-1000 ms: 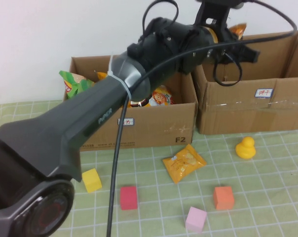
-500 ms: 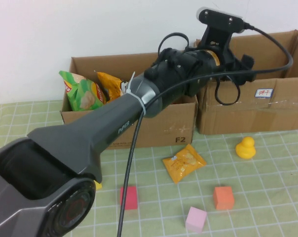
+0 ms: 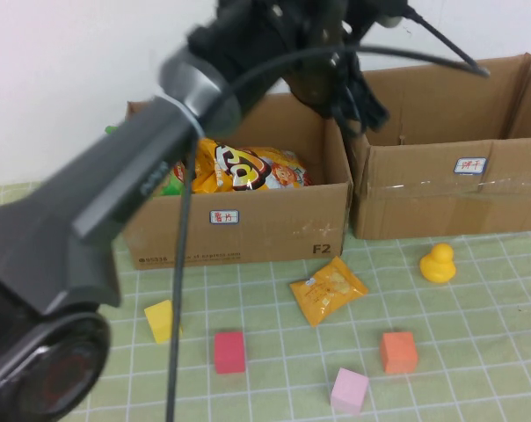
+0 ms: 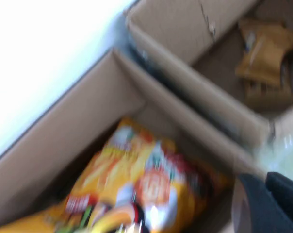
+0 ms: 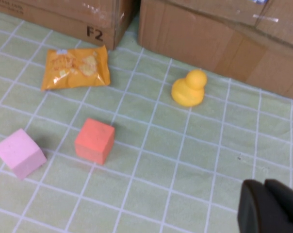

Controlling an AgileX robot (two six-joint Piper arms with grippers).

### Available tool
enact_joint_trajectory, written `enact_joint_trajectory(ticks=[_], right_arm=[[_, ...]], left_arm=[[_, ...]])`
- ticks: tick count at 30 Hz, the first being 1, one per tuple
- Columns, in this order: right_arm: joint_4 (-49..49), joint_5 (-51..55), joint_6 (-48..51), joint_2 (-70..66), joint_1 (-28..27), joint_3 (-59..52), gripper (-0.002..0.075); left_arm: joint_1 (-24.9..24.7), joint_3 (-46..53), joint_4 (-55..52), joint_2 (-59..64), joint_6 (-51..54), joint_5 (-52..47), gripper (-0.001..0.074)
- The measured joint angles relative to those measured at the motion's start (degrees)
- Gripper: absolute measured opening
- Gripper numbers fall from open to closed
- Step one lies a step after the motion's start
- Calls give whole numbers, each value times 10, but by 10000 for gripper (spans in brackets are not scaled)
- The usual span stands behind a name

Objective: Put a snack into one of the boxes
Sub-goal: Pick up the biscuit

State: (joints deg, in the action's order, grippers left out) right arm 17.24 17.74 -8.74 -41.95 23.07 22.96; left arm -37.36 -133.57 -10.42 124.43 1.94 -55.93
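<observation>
An orange snack packet (image 3: 328, 288) lies on the green mat in front of the left cardboard box (image 3: 248, 230); it also shows in the right wrist view (image 5: 76, 68). The left box holds yellow-orange snack bags (image 3: 248, 167), also in the left wrist view (image 4: 137, 184). The right box (image 3: 441, 193) holds brownish-orange packets (image 4: 263, 53). My left gripper (image 4: 270, 187) is high over the wall between the two boxes, shut and empty; its arm (image 3: 160, 176) crosses the high view. My right gripper (image 5: 264, 183) is shut and empty, high over the mat, right of the duck.
A yellow duck (image 3: 438, 263) stands on the mat in front of the right box. An orange cube (image 3: 397, 352), a pink cube (image 3: 349, 390), a red cube (image 3: 229, 352) and a yellow cube (image 3: 162, 320) lie near the front.
My left arm, which held an orange packet over the right box, has swung to the left. The packet no longer shows at the gripper. The left box's bags are uncovered.
</observation>
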Motion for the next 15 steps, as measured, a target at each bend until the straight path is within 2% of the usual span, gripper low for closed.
enact_joint_trajectory(ticks=[6,9,15], right_arm=[[0,-2,-1,-13,0,0,-2],[0,-2,-5,-15,0,0,-2],[0,4,-6,-15,0,0,-2]], left_arm=[[3,0,21,-35,49,-138,4],[5,34,54,-53,72,-150,1],[6,166,121,-74,110,-153,0]])
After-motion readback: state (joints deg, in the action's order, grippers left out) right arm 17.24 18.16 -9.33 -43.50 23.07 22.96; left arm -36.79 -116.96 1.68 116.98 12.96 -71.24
